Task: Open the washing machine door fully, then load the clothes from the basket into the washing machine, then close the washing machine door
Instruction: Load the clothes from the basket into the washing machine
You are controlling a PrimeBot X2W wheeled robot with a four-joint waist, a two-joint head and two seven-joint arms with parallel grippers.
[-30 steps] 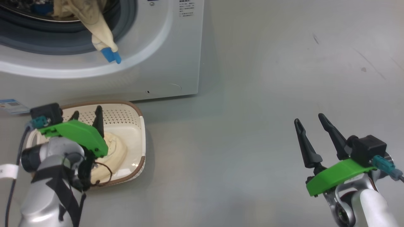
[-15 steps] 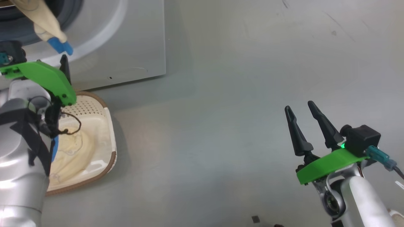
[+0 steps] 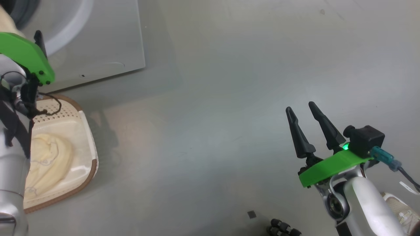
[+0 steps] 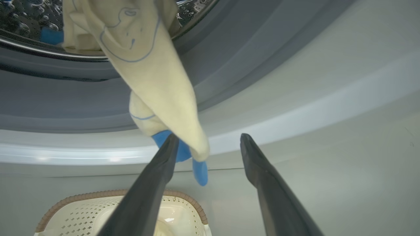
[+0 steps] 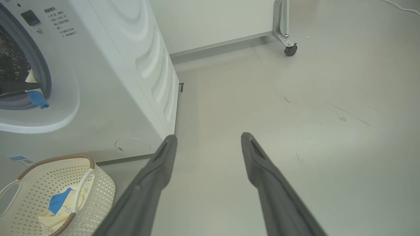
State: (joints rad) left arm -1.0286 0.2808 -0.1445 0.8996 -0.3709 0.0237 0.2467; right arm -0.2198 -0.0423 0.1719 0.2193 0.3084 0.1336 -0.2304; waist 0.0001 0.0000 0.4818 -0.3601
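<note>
Jaws of the left gripper (image 4: 208,136) are spread wide, with nothing held. The right gripper (image 3: 300,107) is likewise released and empty over bare floor (image 3: 213,98), well apart from the washing machine (image 5: 108,82).

Of the clothes (image 4: 154,82), one piece sits half in the drum (image 4: 19,19). Its blue-cuffed end hangs over the grey gasket (image 4: 236,46) and down the front, near the left fingertips; whether they touch it cannot be told. A second piece (image 3: 46,157) lies in the basket (image 3: 94,165).

Risks:
- The hanging end's weight may drag that piece back out.
- Shutting the door over it would likely pinch the fabric in the seal and stop the latch.
- A grab at the thin cuff might pull rather than push.

The left wrist view gives the drape over the gasket. The head view gives the basket's load and the right gripper. The right wrist view adds a blue patch (image 5: 57,203) on the second piece and a castor (image 5: 290,49) beyond.
</note>
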